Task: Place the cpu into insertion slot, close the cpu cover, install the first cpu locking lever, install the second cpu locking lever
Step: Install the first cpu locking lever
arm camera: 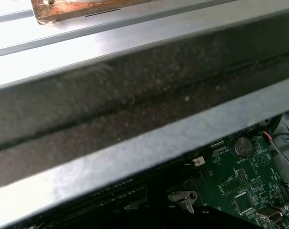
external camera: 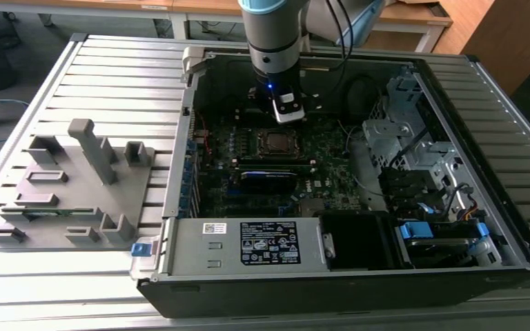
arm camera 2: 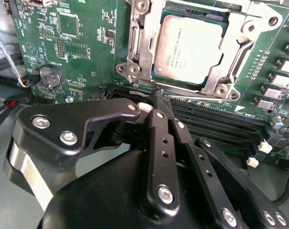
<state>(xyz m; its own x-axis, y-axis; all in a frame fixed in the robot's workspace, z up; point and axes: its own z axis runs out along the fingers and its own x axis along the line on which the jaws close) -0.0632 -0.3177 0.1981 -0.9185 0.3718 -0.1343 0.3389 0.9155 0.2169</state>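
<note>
Black gripper linkages fill the foreground of the second wrist view, and the fingers (arm camera 2: 156,138) stand drawn together to a narrow tip with nothing held between them. The gripper (arm camera 2: 158,98) hangs over the long black memory slots (arm camera 2: 216,124), just beside the near corner of the socket's metal frame; whether the tip touches the board I cannot tell. The cpu (arm camera 2: 192,47) lies flat in its socket, its dull silver top facing up, with the silver cpu cover (arm camera 2: 139,43) framing it on its sides; whether that plate is pressed fully down I cannot tell. In the exterior view the insertion slot (external camera: 276,141) sits near the middle of the green motherboard (arm camera 2: 87,28), inside the open computer case (external camera: 486,76), and the arm reaches down from the far edge of the case so that the gripper (external camera: 288,114) is just beyond the slot's far side. A round coin battery (arm camera 2: 50,76) sits on the board, well apart from the socket, and it shows again in the first wrist view (arm camera: 242,145) below a grey metal case wall (arm camera: 135,86). The case stands on the slatted metal bench (external camera: 118,62) toward the exterior view's right, its labelled power supply (external camera: 246,245) at the near edge. A grey fixture tray (external camera: 72,186) rests on the bench at the exterior view's left, beside the case.
</note>
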